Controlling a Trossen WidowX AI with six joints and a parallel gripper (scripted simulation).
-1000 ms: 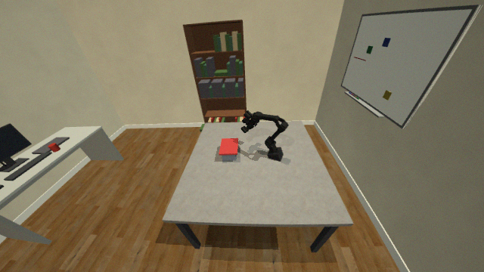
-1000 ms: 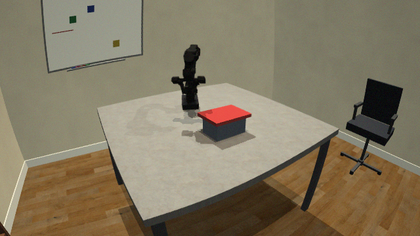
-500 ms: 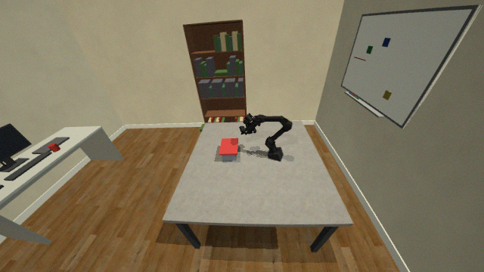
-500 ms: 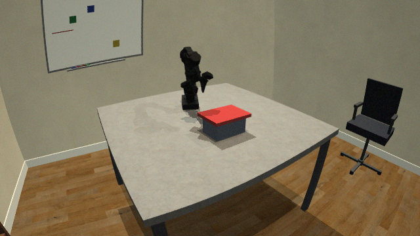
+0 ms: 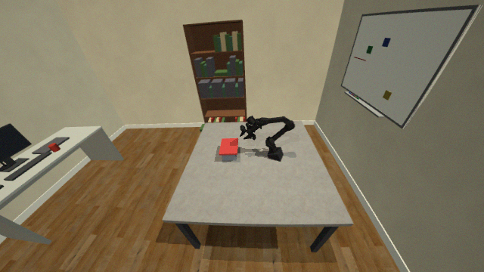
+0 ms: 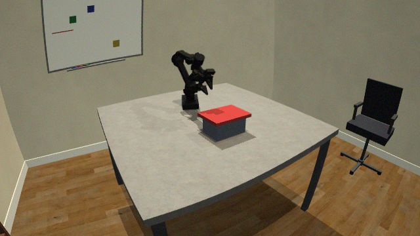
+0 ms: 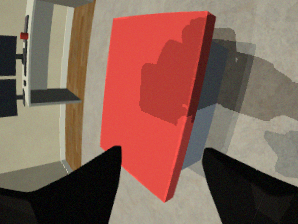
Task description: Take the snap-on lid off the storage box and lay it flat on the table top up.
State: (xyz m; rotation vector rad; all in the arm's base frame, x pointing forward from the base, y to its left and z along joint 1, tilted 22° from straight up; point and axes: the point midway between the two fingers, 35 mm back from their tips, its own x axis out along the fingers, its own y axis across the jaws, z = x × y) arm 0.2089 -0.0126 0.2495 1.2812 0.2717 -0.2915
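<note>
The red snap-on lid sits closed on the grey-blue storage box near the middle of the table. It also shows in the exterior view on the box, and in the wrist view. My gripper hangs in the air above and beside the lid's edge nearest the arm, apart from it; it also shows in the exterior view. Its fingers stand open with nothing between them, as the wrist view shows. The arm's shadow falls on the lid.
The arm's base stands on the table to the right of the box. A bookshelf stands against the far wall. A desk is at the left and a chair beside the table.
</note>
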